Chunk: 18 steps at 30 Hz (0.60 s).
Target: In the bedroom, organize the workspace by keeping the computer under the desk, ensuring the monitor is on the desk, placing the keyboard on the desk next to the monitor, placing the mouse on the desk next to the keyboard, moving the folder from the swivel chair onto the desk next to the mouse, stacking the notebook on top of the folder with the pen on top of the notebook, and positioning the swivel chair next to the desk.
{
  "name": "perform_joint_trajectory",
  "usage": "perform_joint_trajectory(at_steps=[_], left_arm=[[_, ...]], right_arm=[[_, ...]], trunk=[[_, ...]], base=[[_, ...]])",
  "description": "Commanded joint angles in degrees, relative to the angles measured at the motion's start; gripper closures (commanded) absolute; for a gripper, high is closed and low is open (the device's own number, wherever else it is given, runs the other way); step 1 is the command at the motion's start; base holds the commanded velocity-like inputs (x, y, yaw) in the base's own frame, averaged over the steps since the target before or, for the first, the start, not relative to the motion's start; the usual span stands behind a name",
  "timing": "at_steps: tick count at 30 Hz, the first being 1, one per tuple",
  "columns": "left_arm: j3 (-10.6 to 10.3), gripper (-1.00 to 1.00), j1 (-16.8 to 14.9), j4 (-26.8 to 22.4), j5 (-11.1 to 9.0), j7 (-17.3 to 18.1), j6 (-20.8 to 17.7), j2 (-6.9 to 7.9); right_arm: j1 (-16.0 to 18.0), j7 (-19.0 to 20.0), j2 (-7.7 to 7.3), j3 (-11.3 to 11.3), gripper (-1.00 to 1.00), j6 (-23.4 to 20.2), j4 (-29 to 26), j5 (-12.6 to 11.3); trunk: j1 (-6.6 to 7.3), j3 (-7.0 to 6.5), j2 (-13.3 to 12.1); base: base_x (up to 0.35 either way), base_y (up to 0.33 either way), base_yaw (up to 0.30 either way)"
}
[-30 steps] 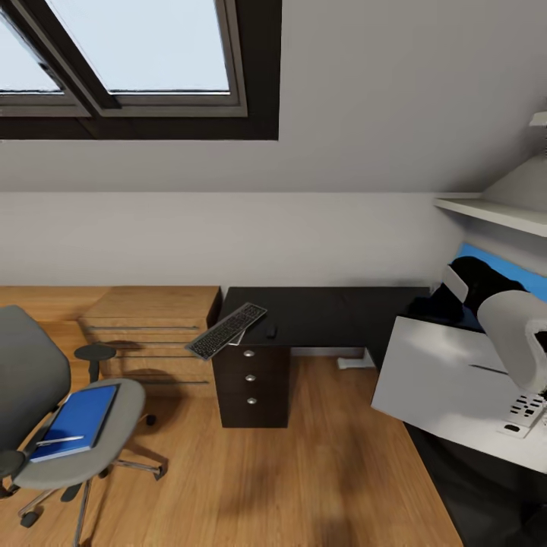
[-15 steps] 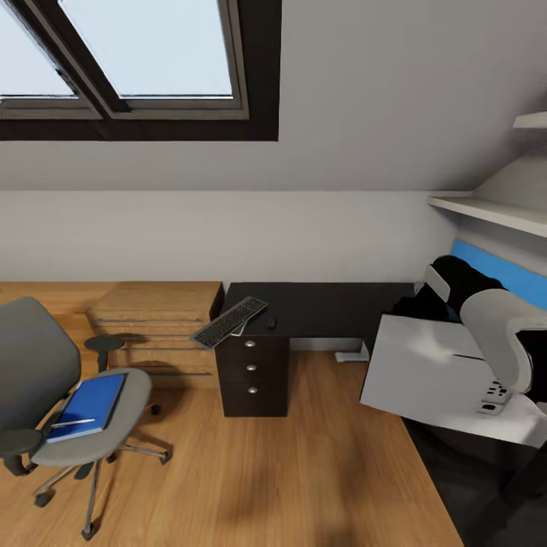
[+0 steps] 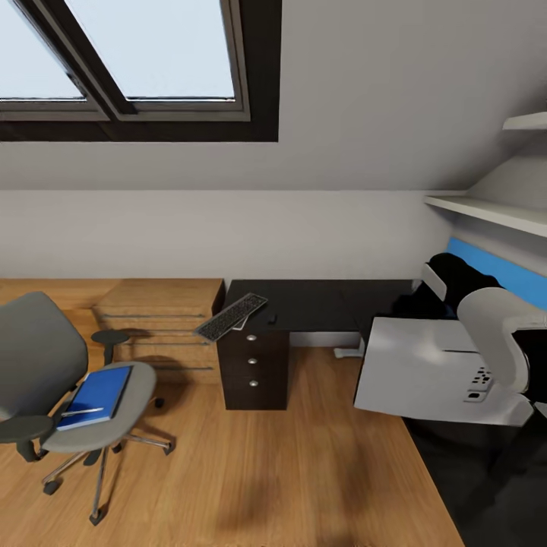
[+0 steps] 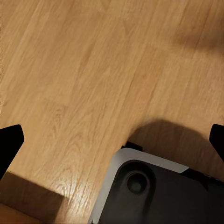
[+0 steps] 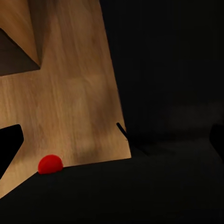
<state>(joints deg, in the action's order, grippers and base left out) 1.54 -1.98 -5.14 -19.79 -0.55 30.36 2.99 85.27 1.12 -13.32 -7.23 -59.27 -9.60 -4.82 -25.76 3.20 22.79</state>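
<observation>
Blue folder (image 3: 96,395) flat on swivel chair (image 3: 102,406) seat at 8 o'clock, pen (image 3: 82,412) on top; thin, light, likely slippery, so pinch free edge. Keyboard (image 3: 231,317) overhangs desk (image 3: 319,302) corner. Both grippers' tips spread wide, holding nothing

Keyboard (image 3: 231,317), mouse (image 3: 272,319) lie on desk (image 3: 327,300).

My head camera sits high and looks forward and down across the room at the dark table (image 3: 319,304) below the skylight (image 3: 129,53), from well back, with the swivel chair (image 3: 68,380) at the left. My left wrist camera points steeply down, close over the wood floor (image 4: 79,79). My right wrist camera faces down too, over floor (image 5: 70,107) beside deep shadow. All three views share that plank floor.
</observation>
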Motion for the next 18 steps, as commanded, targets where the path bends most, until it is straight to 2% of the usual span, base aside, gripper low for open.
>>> perform_joint_trajectory(at_steps=[1,5,6,8,12,18], left_arm=[[0.13,-1.00,-0.04,0.03,0.10,-0.06,0.15,-0.01],[0.13,-1.00,-0.04,0.01,0.10,-0.10,0.14,-0.01],[0.13,-1.00,-0.04,-0.01,0.10,-0.14,0.14,-0.01],[0.13,-1.00,-0.04,-0.02,0.10,-0.15,0.14,-0.01],[0.15,-1.00,-0.04,0.01,0.10,-0.15,0.14,-0.01],[0.21,-1.00,-0.04,-0.02,0.10,-0.15,0.14,-0.01]], right_arm=[[0.06,0.11,0.21,-0.68,-1.00,-0.24,-0.06,-0.16],[0.06,0.25,1.38,-1.92,-1.00,-0.29,-0.12,1.26],[0.07,2.68,2.62,-3.04,-1.00,-0.31,-0.12,2.02],[0.07,4.39,2.99,-4.11,-1.00,-0.32,-0.14,2.38],[0.07,7.70,3.33,-7.64,-1.00,-0.32,-0.11,2.81],[0.07,9.94,3.38,-9.84,-1.00,-0.34,-0.08,3.07]], trunk=[[-0.02,0.14,0.13],[-0.02,0.14,0.13],[-0.02,0.14,0.13],[-0.02,0.14,0.13],[-0.02,0.14,0.13],[-0.02,0.14,0.13]], base=[[-0.143,0.057,0.000],[-0.086,0.037,0.000],[-0.014,0.006,0.000],[-0.009,0.004,0.000],[-0.011,0.001,0.000],[-0.176,0.000,0.000]])
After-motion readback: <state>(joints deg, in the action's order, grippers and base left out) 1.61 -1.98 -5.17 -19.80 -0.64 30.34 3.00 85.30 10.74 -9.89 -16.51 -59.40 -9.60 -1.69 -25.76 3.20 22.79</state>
